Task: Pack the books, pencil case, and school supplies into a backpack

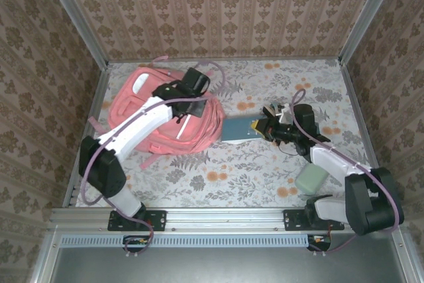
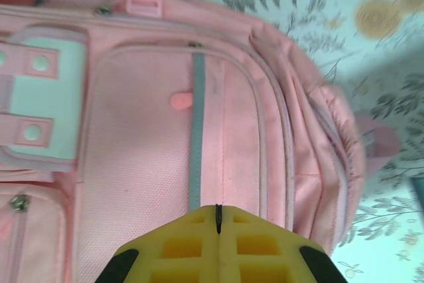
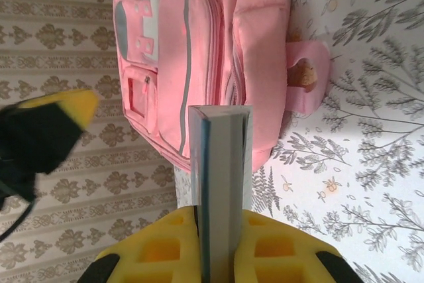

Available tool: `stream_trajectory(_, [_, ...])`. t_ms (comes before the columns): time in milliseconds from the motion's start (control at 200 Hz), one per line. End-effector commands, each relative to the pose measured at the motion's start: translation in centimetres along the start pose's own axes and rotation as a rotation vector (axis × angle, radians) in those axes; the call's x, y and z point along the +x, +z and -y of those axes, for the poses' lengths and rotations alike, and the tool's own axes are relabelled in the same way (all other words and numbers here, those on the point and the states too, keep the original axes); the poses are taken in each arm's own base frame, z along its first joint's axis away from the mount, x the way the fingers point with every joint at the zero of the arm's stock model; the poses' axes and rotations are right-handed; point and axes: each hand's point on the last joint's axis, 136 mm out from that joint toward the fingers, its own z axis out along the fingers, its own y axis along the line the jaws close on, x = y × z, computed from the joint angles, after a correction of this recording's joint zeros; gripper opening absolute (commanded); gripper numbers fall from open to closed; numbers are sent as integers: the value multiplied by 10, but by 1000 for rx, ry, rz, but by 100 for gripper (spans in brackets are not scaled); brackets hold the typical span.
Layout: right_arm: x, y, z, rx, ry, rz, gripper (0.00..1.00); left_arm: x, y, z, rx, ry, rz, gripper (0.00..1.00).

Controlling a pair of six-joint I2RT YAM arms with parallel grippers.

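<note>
Backpack (image 2: 132, 150): beneath left pincer (image 2: 217, 210), which is pressed together.
Book (image 3: 222, 157): pinched in right pincer (image 3: 222, 215), far edge near backpack.
Tabletop (image 1: 265, 164): floral, open either side of right pincer.
Walls (image 1: 218, 11): patterned.

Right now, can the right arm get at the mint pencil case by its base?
Probably not yet: the right gripper is shut on a thin blue book, so its jaws are taken. The pencil case itself lies uncovered beside that arm.
</note>
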Motion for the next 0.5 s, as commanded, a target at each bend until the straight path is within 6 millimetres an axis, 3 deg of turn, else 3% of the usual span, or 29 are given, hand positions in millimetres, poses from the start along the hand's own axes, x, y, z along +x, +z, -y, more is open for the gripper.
stream_trajectory(0, [-22, 7, -29, -69, -55, 58, 0, 2, -10, 9, 106, -28, -7, 0])
stream_trajectory(45, [-24, 8, -29, -73, -51, 65, 0, 7, -6, 10, 104, -18, -32, 1])
stream_trajectory(115, [-25, 9, -29, -70, -52, 65, 0, 17, 3, 15, 117, -3, -82, 31])
stream_trajectory(145, [-25, 8, -29, -70, -55, 67, 0, 21, 8, 17, 118, -1, -98, 36])
stream_trajectory(265, [-23, 7, -28, -58, -61, 64, 0, 36, 30, 22, 120, 14, -145, 44])
stream_trajectory(495, [-19, 3, -21, -46, -54, 64, 0, 57, 73, 27, 71, 79, -238, 47])
